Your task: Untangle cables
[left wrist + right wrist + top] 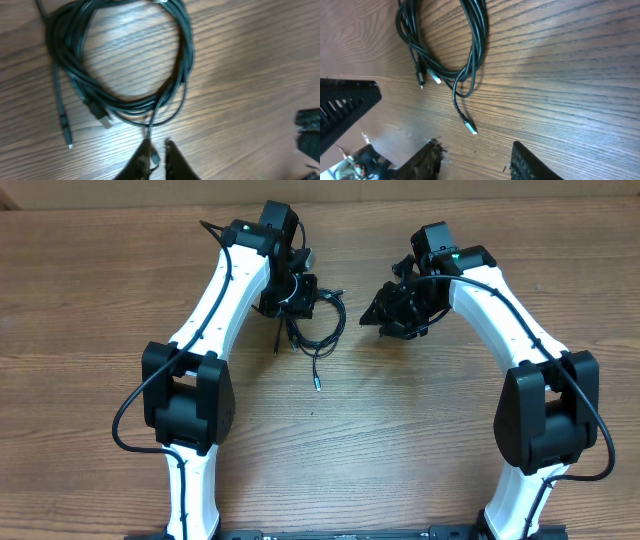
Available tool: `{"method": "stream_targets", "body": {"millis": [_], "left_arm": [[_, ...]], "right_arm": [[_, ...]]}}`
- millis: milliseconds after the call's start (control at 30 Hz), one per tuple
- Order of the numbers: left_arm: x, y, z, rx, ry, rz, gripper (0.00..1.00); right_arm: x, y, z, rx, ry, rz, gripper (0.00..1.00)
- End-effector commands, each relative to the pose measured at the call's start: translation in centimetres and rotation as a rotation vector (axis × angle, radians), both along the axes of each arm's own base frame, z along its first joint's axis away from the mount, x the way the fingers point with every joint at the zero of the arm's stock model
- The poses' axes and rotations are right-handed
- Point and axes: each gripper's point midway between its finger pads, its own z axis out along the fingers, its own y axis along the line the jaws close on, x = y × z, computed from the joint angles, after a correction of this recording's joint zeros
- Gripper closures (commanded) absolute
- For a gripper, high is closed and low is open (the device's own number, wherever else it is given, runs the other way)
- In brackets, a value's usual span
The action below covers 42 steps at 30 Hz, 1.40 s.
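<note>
Overhead, two white-and-black arms, the left arm (215,300) and the right arm (510,310), reach across one wooden table (400,450); each ends in one two-finger claw. One bundle of cables (325,320) lies on the table between the claws, just beside the left gripper (157,147) and apart from the right gripper (477,156). The bundle forms a single rough loop of thin black strands. They overlap so closely that the number of separate cords cannot be told.

Three plug ends (435,78) show in the right wrist view. One is dark, one is silver-tipped beside it at the loop's lower edge, and one is silver-tipped on a tail lying free of the loop, toward the right gripper.

Left gripper: fingers (142,162) drawn nearly together, with one strand from the loop running down beneath them. They are well above it, not holding it; their tips sit at the lower frame edge and are blurred.

Right gripper: fingers (522,160) partly open over bare wood; only their tips show.

Overhead, both claws are largely hidden under their own wrist housings. The loop's top is cut off in both wrist views. A black slatted part (345,107) at the left of the right wrist view and a dark shape (309,132) at the right edge of the left wrist view are cropped and cannot be identified.
</note>
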Motion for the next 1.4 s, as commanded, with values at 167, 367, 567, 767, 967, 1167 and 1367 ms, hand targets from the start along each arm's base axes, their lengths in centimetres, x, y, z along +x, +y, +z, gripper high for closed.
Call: {"method": "stream_targets", "body": {"millis": [167,367,567,767,967,1167,1367], "left_arm": [[0.9,3.1,-1.3,0.225,-0.044,0.172,0.73],[2.5,5.1,-4.2,0.294,-0.086,0.460,0.72],[5.1,5.3,-4.0,0.277,-0.191,0.576,0.73],[5.6,5.3,-4.0,0.268,-0.210,0.590,0.73],[5.2,4.6,-6.8,0.266,-0.148,0.571,0.76],[4.8,3.4,-8.6,0.261,-0.118,0.546,0.78],[4.7,3.3,-10.6,0.275,-0.098,0.550,0.79]], "right_arm": [[0.1,-0.9,-1.1,-0.058,-0.005,0.007,0.46],[0.0,-1.1,-1.2,-0.069,-0.004,0.007,0.44],[0.1,-1.2,-1.2,-0.075,-0.006,0.005,0.41],[0.0,-1.2,-1.2,-0.075,-0.005,0.005,0.41],[0.0,-1.2,-1.3,-0.076,-0.002,0.006,0.41],[0.0,-1.2,-1.3,-0.076,-0.002,0.006,0.41],[-0.2,-1.2,-1.3,-0.078,0.006,0.006,0.41]]}}
